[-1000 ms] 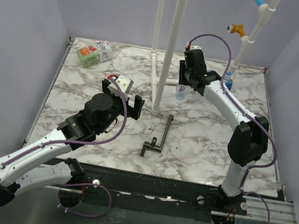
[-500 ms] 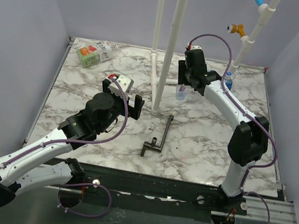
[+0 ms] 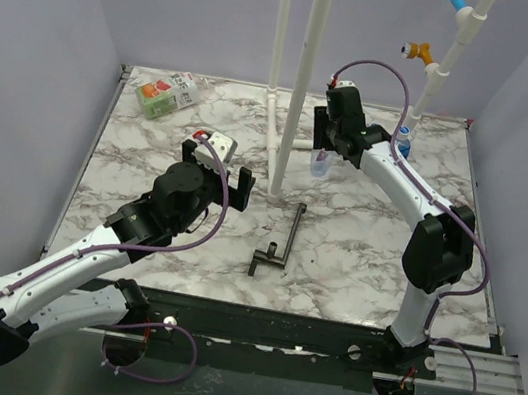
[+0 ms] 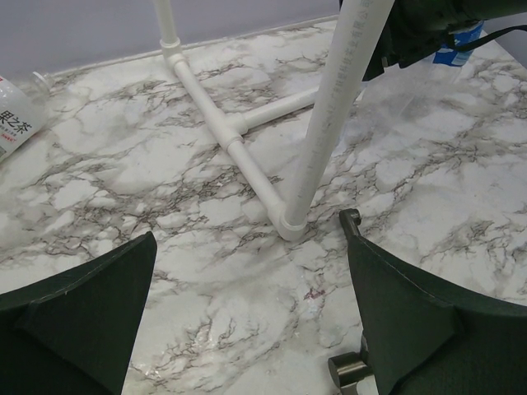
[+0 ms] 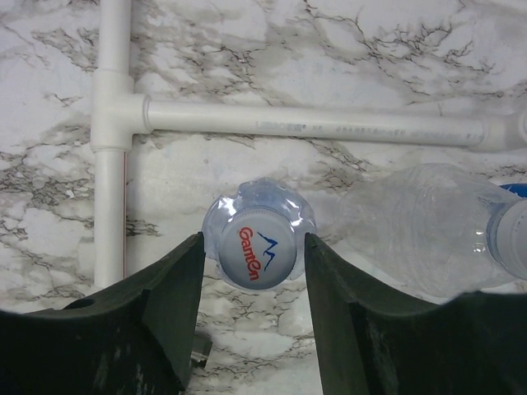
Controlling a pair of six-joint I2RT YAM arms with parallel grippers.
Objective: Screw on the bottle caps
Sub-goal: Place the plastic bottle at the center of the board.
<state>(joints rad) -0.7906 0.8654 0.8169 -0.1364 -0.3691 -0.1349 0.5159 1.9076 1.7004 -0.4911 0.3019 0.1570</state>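
From above the tabletop (image 3: 129, 155): we see the left hand (image 3: 217, 169) wide open, holding nothing; the right hand (image 3: 325, 149) is over a standing bottle (image 3: 320, 169) by the white pipe (image 3: 302, 82).
Left wrist: fingers (image 4: 82, 304) far apart, marble between.
Right wrist: hand open, one finger each side of the cap (image 5: 257, 257), small gaps; cap sits on the bottle.

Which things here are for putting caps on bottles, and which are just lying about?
For the job:
- upright bottle
- its cap
- blue-label bottle
- green-label bottle

Just lying about:
- white pipes
- black T-tool
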